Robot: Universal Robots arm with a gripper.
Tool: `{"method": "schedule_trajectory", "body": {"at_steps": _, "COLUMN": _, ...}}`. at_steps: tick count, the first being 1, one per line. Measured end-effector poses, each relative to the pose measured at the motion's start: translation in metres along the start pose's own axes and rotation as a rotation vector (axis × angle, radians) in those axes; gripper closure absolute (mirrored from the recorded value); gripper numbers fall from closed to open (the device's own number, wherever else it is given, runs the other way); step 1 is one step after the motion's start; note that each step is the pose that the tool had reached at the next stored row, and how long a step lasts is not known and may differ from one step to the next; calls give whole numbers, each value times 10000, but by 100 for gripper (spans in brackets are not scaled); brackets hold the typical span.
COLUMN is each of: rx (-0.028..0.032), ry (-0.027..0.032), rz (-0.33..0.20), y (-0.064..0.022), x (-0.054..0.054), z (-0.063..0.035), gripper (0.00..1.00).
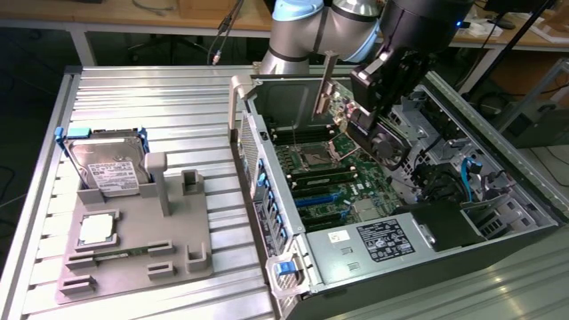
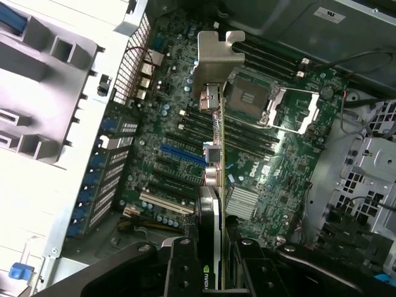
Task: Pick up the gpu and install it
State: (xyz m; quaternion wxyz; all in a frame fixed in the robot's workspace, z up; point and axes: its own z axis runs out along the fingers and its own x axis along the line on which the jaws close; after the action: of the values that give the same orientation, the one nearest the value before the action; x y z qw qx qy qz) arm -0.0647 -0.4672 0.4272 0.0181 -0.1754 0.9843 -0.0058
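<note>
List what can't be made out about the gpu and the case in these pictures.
- Exterior view: where the jaws grip the gpu; the arm's dark wrist housing covers it.
- Wrist view: the gpu is edge-on, so its fan face and the motherboard strip directly beneath are hidden.
- Wrist view: the gripper is cut off by the frame edge.
- Exterior view: power supply label print is too small.

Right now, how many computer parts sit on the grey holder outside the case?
3: a hard drive at the far end, a square silver chip midway, a narrow green memory stick just nearer the camera. None looks hidden.
</note>
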Motion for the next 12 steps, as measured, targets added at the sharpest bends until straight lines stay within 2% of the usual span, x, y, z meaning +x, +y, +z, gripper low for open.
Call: {"method": "schedule_trajectory", "body": {"at_steps": 12, "rx": -12, "ry": -7, "rz": -385, "y": 0, "x": 0, "z": 0, "gripper": 73}}
